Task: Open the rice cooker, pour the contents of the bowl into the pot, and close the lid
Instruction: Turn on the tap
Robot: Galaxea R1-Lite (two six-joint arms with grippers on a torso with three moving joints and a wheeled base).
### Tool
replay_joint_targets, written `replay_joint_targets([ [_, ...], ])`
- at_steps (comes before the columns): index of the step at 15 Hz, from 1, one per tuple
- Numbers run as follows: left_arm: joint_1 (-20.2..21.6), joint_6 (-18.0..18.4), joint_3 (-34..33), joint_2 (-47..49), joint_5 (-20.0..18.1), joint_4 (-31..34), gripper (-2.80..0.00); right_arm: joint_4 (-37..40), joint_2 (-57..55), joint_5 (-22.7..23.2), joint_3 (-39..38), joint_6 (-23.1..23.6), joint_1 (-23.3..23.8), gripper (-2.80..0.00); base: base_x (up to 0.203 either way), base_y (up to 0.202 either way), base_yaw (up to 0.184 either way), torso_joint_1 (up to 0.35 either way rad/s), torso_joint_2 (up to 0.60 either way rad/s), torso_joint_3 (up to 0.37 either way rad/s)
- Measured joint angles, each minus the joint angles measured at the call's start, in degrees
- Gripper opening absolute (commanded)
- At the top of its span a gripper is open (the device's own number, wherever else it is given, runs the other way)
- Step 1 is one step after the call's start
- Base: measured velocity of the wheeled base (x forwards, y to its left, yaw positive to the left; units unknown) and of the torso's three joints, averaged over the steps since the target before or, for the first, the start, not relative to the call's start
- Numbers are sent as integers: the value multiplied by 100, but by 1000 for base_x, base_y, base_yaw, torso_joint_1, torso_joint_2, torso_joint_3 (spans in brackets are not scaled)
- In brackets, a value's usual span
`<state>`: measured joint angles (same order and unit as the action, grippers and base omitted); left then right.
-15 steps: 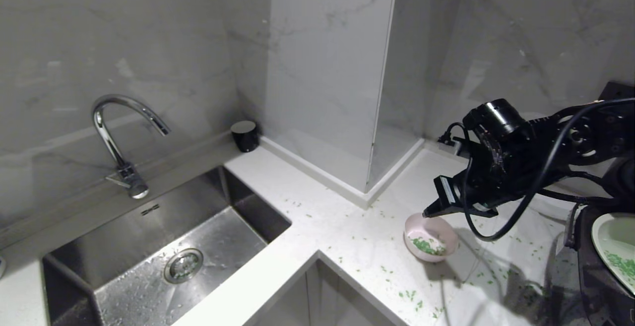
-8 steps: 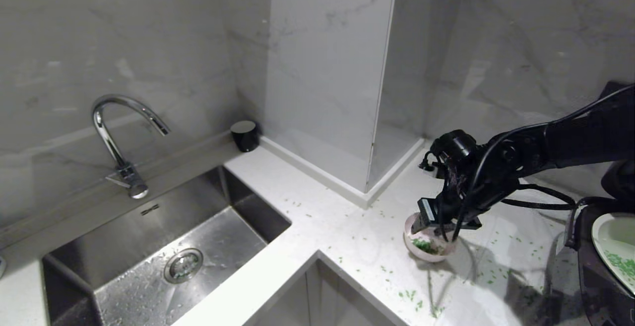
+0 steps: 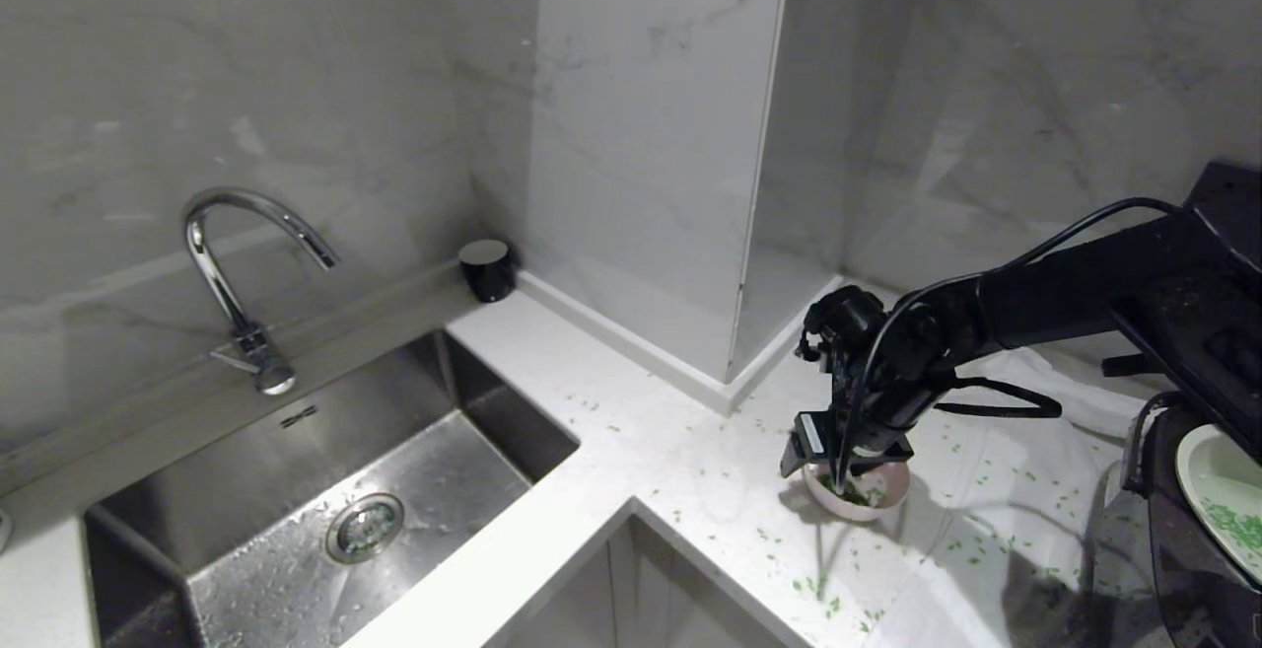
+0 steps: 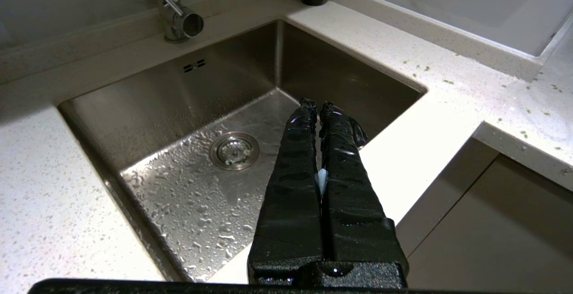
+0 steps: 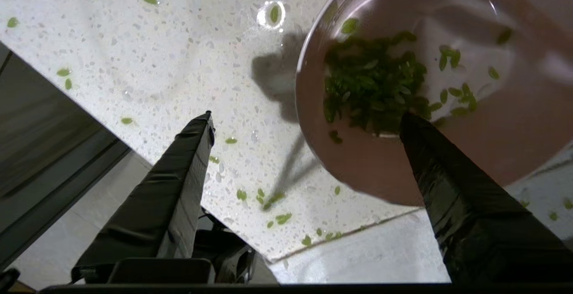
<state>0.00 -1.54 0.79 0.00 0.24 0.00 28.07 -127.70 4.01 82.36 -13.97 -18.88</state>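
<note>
The pale pink bowl (image 3: 880, 492) stands on the white counter, holding green grains, the contents (image 3: 850, 496). My right gripper (image 3: 816, 468) points down at it, open. One finger hangs outside the rim over the counter, the other is inside the bowl. In the right wrist view the gripper (image 5: 306, 116) straddles the bowl (image 5: 358, 164), with one fingertip (image 5: 409, 126) beside the contents (image 5: 371, 83). The rice cooker (image 3: 1183, 579) sits at the right edge, its pot (image 3: 1205, 461) uncovered with some grains inside. I cannot make out the lid. My left gripper (image 4: 318, 104) is parked, shut, over the sink.
A wet steel sink (image 3: 473, 392) with a curved faucet (image 3: 232, 263) fills the left. A black cup (image 3: 486, 268) stands at the back corner, beside a marble pillar (image 3: 651, 135). Loose green grains (image 3: 813, 584) lie scattered on the counter around the bowl. The counter edge steps inward below the bowl.
My right arm has swung left and down onto the bowl. Its gripper has gone from shut to open, and one finger is now inside the bowl. The bowl has stayed in place.
</note>
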Motion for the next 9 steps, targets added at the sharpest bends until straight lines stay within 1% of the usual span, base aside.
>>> replay_joint_targets([
  [4, 0, 1, 0, 0, -2, 0, -280, 12, -356, -41, 264, 0, -7, 0, 0, 0, 0, 0, 0, 0],
  [6, 0, 1, 0, 0, 0, 0, -280, 26, -517, -189, 364, -1, -13, 0, 0, 0, 0, 0, 0, 0],
  [7, 0, 1, 0, 0, -2, 0, -280, 28, -579, -245, 396, 10, -16, -280, 0, 0, 0, 0, 0, 0],
  [9, 0, -2, 0, 0, 0, 0, -280, 39, -644, -313, 447, 12, -29, -280, 0, 0, 0, 0, 0, 0],
])
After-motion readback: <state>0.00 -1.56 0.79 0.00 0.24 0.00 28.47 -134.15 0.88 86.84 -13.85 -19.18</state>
